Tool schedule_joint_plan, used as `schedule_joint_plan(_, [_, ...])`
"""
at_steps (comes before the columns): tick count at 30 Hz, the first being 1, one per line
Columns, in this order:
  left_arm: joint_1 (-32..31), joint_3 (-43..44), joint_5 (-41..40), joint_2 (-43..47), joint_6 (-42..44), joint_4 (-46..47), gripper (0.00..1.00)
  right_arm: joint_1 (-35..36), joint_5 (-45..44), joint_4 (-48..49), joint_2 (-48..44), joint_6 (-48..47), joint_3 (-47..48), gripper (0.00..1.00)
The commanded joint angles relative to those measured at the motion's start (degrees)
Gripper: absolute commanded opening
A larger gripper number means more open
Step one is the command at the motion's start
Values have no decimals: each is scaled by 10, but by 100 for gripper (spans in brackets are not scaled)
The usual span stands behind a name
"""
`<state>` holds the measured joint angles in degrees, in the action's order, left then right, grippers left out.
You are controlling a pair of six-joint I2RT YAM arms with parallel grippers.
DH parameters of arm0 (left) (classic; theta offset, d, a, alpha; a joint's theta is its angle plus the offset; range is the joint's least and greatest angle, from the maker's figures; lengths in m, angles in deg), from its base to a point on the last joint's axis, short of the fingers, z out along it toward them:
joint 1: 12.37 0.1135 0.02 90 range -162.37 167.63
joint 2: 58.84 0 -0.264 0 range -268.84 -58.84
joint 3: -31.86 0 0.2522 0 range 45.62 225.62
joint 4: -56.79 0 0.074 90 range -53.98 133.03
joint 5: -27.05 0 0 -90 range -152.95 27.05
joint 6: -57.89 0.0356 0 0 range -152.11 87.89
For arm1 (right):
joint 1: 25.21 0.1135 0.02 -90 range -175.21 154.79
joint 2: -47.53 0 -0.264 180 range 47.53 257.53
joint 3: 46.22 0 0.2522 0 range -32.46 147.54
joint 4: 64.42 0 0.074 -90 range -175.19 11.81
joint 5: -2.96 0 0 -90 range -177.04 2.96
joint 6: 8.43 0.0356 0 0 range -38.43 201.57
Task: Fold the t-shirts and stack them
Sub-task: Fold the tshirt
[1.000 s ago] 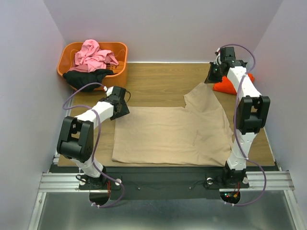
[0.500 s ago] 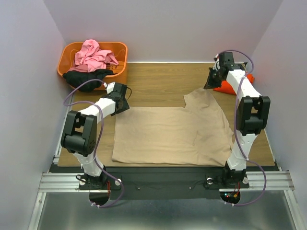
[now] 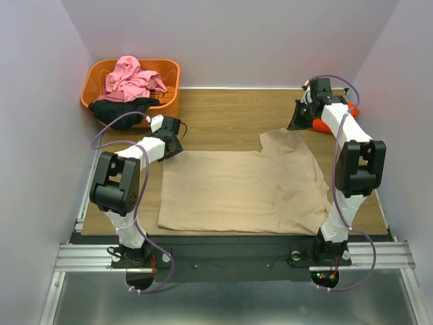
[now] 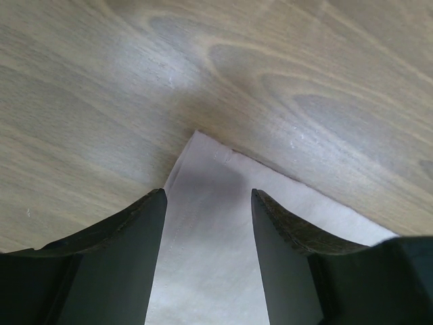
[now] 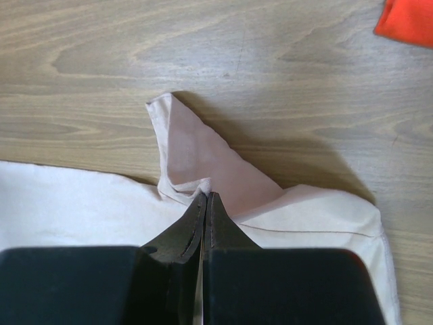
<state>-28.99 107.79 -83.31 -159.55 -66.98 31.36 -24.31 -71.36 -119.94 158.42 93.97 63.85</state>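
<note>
Your tan shirt (image 3: pixel 237 193) lay spread mostly flat on the table (image 3: pixel 223 122). It took up much of the near half, with its near edge running along the table's near edge. Its far right part rose in a crumpled fold toward the right gripper (image 3: pixel 298 120). In the right wrist view you had that gripper's fingers (image 5: pixel 179 240) pressed together. A small pucker of tan cloth was pinched at their tips, and a pointed flap of the shirt stood just beyond them. Just behind that gripper, at the far right edge of the table, lay the red shirt (image 3: pixel 316 124). The arm hid most of it, and only a corner of it showed in the right wrist view.

Your left gripper (image 4: pixel 208 196) sat low over the far left corner of the tan shirt. Its fingers (image 4: pixel 115 264) were spread and held nothing. The shirt's corner lay between them, pointing out onto bare wood. You could not tell from the pictures whether the fingertips touched the cloth.

At the far left corner of the table stood the basket (image 3: pixel 173 95). The pink shirt (image 3: pixel 130 78) was heaped in it. The black shirt (image 3: pixel 122 110) hung over its near rim, close to the left arm's cable. Both were crumpled.
</note>
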Motion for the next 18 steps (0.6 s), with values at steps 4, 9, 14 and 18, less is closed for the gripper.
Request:
schedule_joint_plan(4, [2, 30, -32, -9, -12, 16, 64, 2, 15, 26, -31, -4, -8, 0])
schedule_joint_plan(9, [2, 28, -39, -22, -17, 15, 63, 3, 17, 26, -33, -5, -11, 1])
schedule_joint_plan(14, [2, 23, -52, -38, -22, 16, 51, 2, 18, 28, -38, -8, -19, 0])
schedule_joint_plan(18, [2, 21, -52, -48, -23, 16, 30, 2, 15, 30, -44, -8, -28, 0])
